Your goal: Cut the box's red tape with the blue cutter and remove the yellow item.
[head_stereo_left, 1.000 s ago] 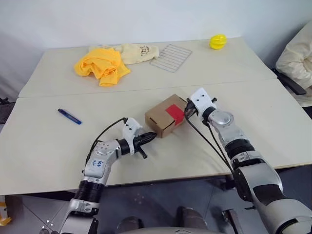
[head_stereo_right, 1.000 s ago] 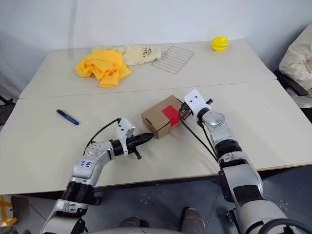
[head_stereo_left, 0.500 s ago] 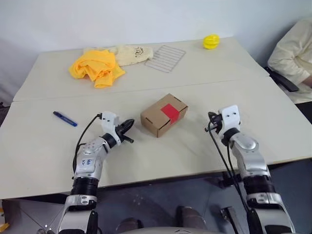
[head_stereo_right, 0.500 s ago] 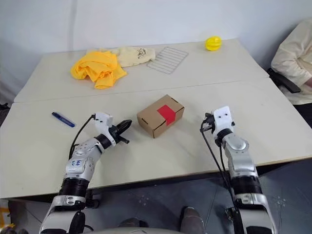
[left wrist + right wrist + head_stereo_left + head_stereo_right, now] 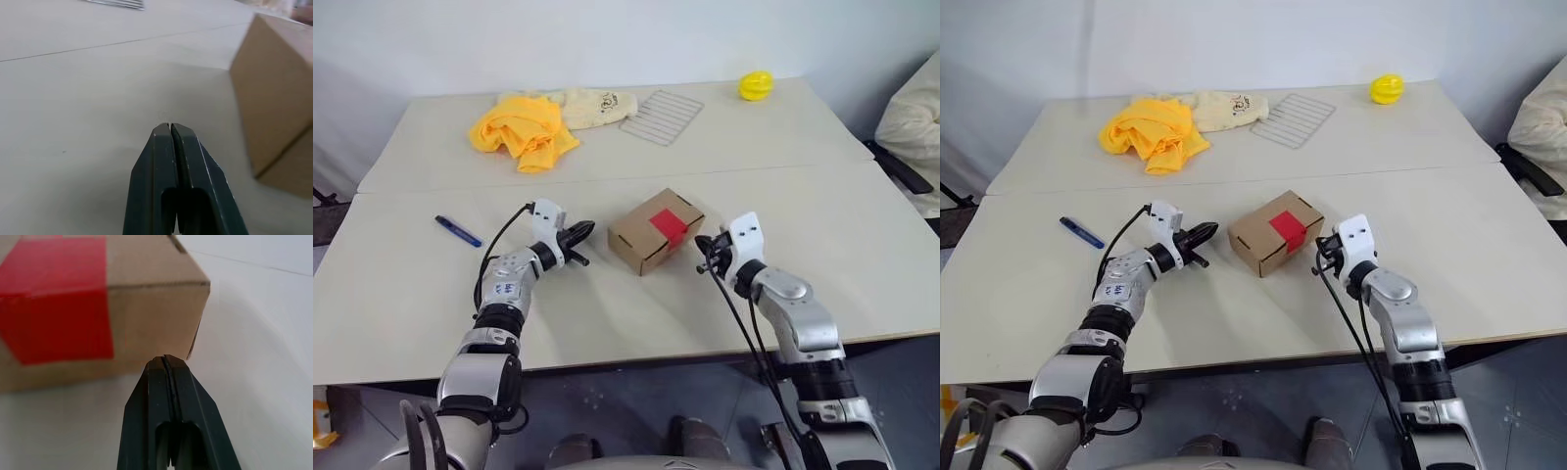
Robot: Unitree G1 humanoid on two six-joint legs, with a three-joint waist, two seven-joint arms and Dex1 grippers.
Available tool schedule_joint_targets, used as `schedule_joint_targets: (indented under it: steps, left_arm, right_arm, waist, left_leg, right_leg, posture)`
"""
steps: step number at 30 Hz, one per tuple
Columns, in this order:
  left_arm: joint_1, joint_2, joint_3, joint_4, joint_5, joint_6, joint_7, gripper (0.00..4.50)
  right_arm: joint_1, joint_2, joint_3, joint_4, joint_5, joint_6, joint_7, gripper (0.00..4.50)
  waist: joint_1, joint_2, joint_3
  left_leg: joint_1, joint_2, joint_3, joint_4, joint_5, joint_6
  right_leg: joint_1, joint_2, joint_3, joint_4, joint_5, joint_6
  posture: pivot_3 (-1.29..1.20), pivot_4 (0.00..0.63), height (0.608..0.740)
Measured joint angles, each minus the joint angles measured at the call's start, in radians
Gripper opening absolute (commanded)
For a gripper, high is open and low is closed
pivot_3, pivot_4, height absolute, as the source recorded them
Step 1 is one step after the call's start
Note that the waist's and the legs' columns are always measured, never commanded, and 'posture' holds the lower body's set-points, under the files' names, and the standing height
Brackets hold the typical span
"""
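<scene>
Here, the box (image 5: 655, 229) is sitting mid-table with the red tape (image 5: 668, 224) across its lid, the blue cutter (image 5: 457, 231) lying well apart at its nine o'clock. The left gripper (image 5: 588, 230) and right gripper (image 5: 700, 243) are flanking the box at nine and three o'clock, both pinching their fingers together on nothing.

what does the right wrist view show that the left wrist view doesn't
Right wrist view: the red tape, folded from the lid down the side of the box, and the shut right gripper pointing at the box's lower corner.

Left wrist view: the shut left gripper over bare table, the seam between the two tabletops, and an edge of the wire rack. The box shows here as plain cardboard.

Both: the cardboard box, the pale table and a pair of closed black fingers.
</scene>
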Motion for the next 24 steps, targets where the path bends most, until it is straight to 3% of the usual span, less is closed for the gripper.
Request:
schedule_joint_targets:
  steps: [7, 13, 20, 24]
  left_arm:
    - [0.091, -0.003, -0.069, -0.192, -0.006, 0.103, -0.177, 0.05]
    - [0.207, 0.002, -0.14, -0.477, -0.041, 0.347, -0.258, 0.05]
    - [0.277, 0.011, -0.204, -0.671, -0.048, 0.538, -0.281, 0.05]
    - [0.311, -0.006, -0.185, -0.729, -0.054, 0.571, -0.212, 0.05]
  right_arm:
    - [-0.113, 0.005, 0.01, 0.175, -0.015, -0.079, 0.053, 0.0]
    - [-0.21, -0.035, 0.036, 0.304, -0.04, -0.138, 0.157, 0.0]
    - [-0.265, -0.062, 0.051, 0.384, -0.088, -0.21, 0.251, 0.0]
    - [-0.266, -0.064, 0.045, 0.422, -0.148, -0.285, 0.173, 0.0]
  waist:
    - [-0.01, 0.0, 0.0]
    - [-0.018, 0.0, 0.0]
    - [-0.016, 0.0, 0.0]
    - [-0.016, 0.0, 0.0]
  left_leg:
    - [-0.001, 0.0, 0.0, 0.0, 0.0, 0.0]
    - [-0.001, 0.0, 0.0, 0.0, 0.0, 0.0]
    - [-0.001, 0.0, 0.0, 0.0, 0.0, 0.0]
    - [0.0, 0.0, 0.0, 0.0, 0.0, 0.0]
  right_leg:
    - [0.0, 0.0, 0.0, -0.001, 0.0, 0.001]
    - [0.0, 0.0, 0.0, 0.0, 0.0, 0.001]
    - [0.0, 0.0, 0.0, -0.001, 0.0, 0.001]
    - [0.0, 0.0, 0.001, -0.001, 0.0, 0.001]
  posture:
    - [0.0, 0.15, 0.74]
    - [0.0, 0.15, 0.74]
    - [0.0, 0.15, 0.74]
    - [0.0, 0.15, 0.74]
